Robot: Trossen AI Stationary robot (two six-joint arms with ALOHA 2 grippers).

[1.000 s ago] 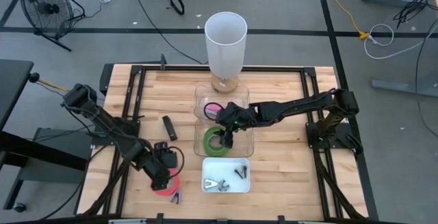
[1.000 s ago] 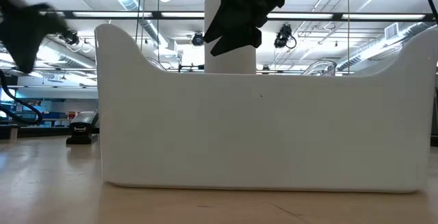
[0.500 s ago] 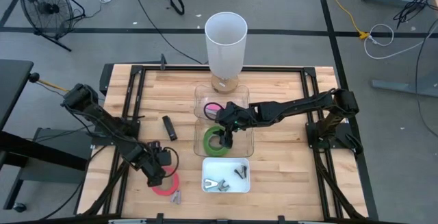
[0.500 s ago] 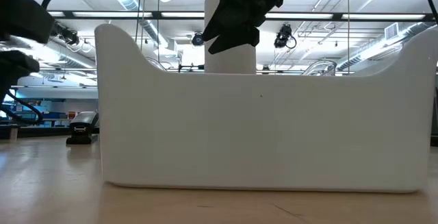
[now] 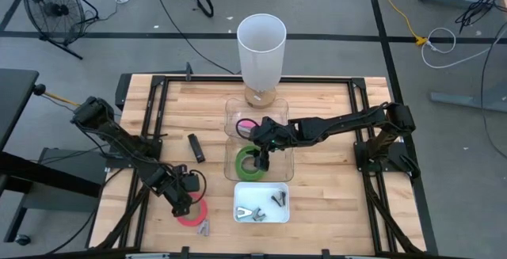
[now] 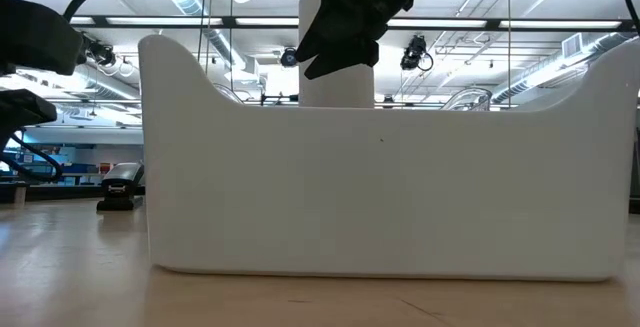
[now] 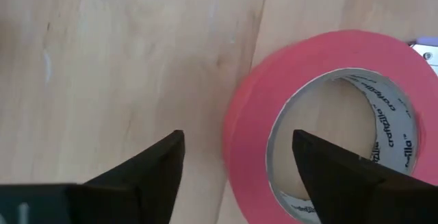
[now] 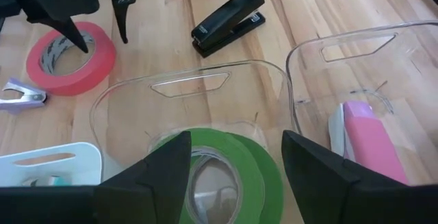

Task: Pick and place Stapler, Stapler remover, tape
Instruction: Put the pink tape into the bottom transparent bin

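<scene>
Stapler, pink (image 8: 369, 142): we logged it lying inside the farther of two clear bins (image 8: 383, 66), against that bin's wall; in the high view it showed as a pink patch (image 5: 247, 123) near the tall white cylinder (image 5: 261, 49).

Tape, green roll (image 8: 219, 169): we found it flat in the nearer clear bin (image 8: 191, 87), directly beneath the right end effector (image 5: 262, 161), whose two fingers (image 8: 147, 176) stood apart, holding nothing.

Tape, pink-red roll (image 7: 328, 121): we recorded it lying flat on the desk (image 5: 317, 100) near the front left, outside the bins. The left end effector (image 5: 185, 205) hung over its edge with fingers (image 7: 144, 172) spread; one finger sat over bare wood and the other over the roll's core, gripping nothing.

Staple remover, lilac (image 8: 17, 95): we noted it on the desk just beside the pink-red roll.

Stapler, black (image 8: 228, 20): we noted it on the desk, left of the bins and apart from them.

Tray, white (image 5: 261, 203): we saw it in front of the bins, holding small metal items.
</scene>
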